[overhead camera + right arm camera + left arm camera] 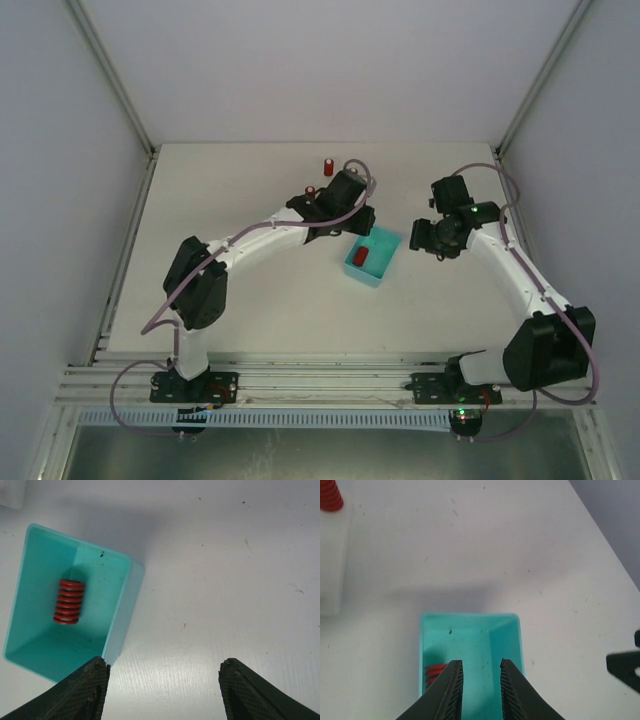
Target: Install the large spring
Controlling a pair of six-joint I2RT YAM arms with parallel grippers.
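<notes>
A red coil spring [70, 601] lies on its side in a teal bin [122, 595]; it also shows in the top view [361, 256] and, partly hidden by my finger, in the left wrist view [436, 672]. My left gripper [481, 667] hangs over the bin's [470, 630] inside, jaws partly apart and empty, with the spring just left of the left finger. My right gripper [164, 667] is partly open and empty over bare table just right of the bin. In the top view the left gripper [352, 226] is at the bin's [385, 268] far-left edge and the right gripper [425, 240] is to its right.
Three more red springs stand upright at the back, one [328, 165] further away and one [311, 190] beside my left wrist. One of them [330, 495] stands on a white block [332, 555] in the left wrist view. Grey walls enclose the table.
</notes>
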